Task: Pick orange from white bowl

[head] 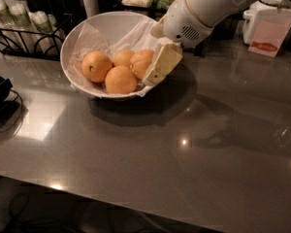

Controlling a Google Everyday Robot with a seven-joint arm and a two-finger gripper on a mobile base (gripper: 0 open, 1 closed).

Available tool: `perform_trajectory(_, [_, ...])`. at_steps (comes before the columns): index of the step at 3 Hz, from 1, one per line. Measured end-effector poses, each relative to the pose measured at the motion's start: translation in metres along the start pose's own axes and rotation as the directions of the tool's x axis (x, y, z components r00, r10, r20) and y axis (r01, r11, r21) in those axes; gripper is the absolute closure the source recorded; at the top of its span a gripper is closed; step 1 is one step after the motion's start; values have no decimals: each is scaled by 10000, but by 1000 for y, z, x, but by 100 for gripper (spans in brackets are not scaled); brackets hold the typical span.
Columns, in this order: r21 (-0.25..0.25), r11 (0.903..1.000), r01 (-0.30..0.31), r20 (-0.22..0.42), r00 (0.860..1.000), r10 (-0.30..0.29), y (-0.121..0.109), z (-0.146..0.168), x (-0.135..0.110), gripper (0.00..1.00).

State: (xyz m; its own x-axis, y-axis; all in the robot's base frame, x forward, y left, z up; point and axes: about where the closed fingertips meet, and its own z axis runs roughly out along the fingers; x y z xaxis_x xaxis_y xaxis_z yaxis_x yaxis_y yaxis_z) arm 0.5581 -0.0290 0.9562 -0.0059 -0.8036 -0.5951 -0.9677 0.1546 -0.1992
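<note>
The gripper dips into the white bowl, the orange against the jaws' left side; it is open

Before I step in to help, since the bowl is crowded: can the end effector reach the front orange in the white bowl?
Probably yes. The end effector hangs over the white bowl at its rim, beside the right-hand orange; the front orange lies uncovered close by.
</note>
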Motion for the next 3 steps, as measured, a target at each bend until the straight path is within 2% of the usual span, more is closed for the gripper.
perform_trajectory(1, [0,10000,1,0,10000,-1,0,0,0,26])
perform_trajectory(2, [10,9999,102,-39,9999,-102,-2,2,-2,21])
perform_trajectory(3, [88,9993,365,-196,9991,-363,-15,8,-7,12])
